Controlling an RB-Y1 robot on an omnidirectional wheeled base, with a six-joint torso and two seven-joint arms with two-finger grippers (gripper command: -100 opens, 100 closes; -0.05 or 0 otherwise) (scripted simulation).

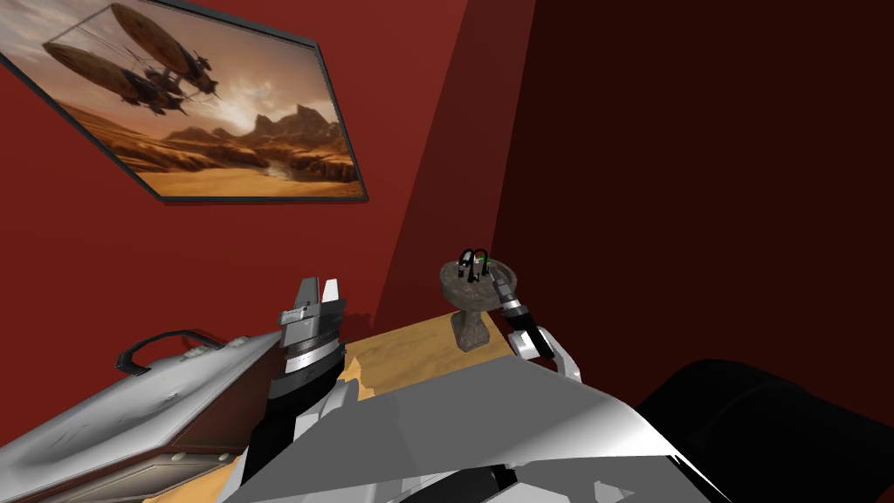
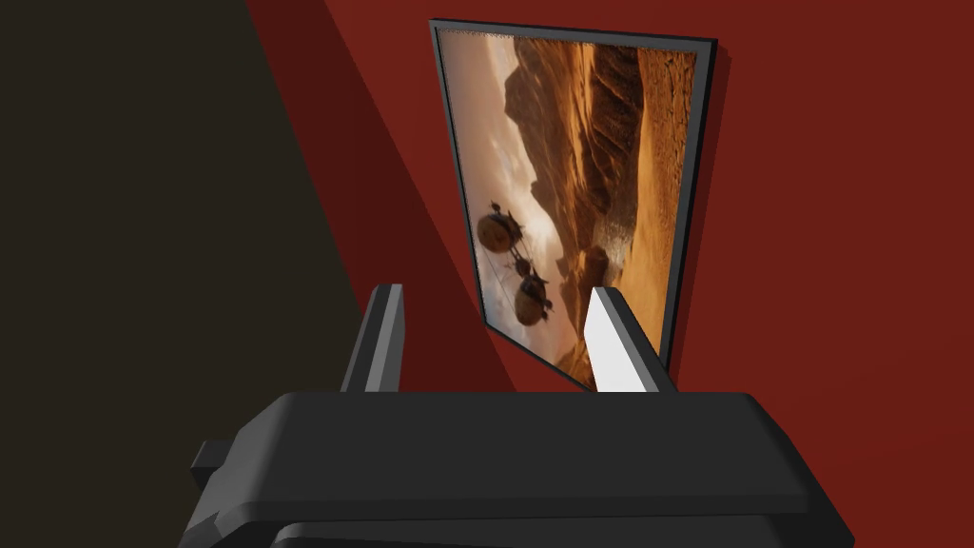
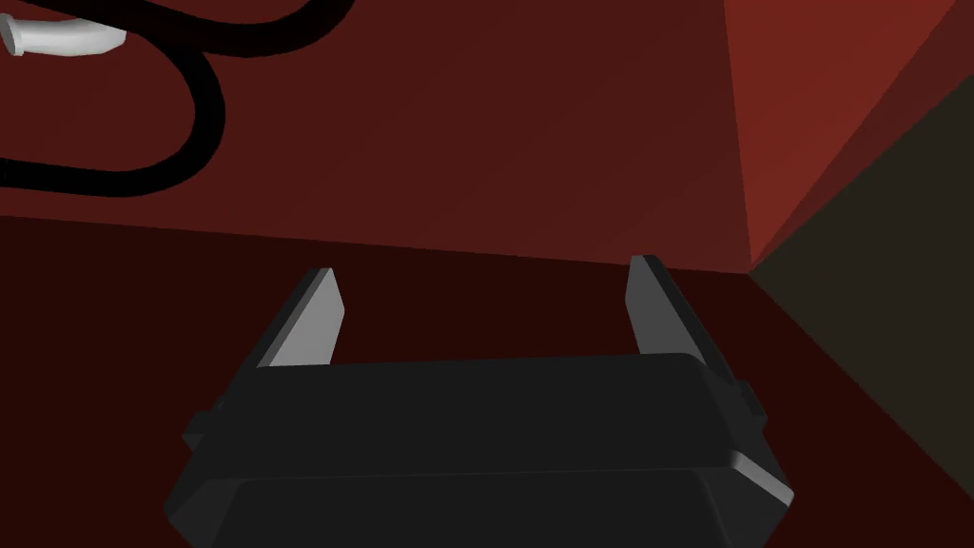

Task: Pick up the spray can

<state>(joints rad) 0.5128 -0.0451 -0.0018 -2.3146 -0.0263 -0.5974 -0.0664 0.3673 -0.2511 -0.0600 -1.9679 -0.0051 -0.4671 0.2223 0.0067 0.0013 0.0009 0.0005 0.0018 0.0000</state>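
A grey stone pedestal bowl [image 1: 463, 292] stands on the wooden floor [image 1: 406, 349] near the wall corner. In it lie black looped cords [image 1: 474, 258] and a small green item [image 1: 485, 259]; I cannot tell whether that item is the spray can. My right gripper [image 1: 489, 272] reaches over the bowl's rim. In the right wrist view that gripper [image 3: 485, 290] is open with nothing between its fingers. A black cord loop [image 3: 204, 105] with a white end piece [image 3: 62, 38] lies beyond them, off to one side. My left gripper [image 1: 316, 295] is raised over the floor's left part, open [image 2: 495, 295] and empty.
A silver case [image 1: 131, 397] with a black handle lies on the floor at the left, close to my left forearm. Red walls meet in a corner just behind the bowl. A framed picture [image 1: 192, 105] hangs on the left wall. A dark rounded shape [image 1: 768, 428] sits at the lower right.
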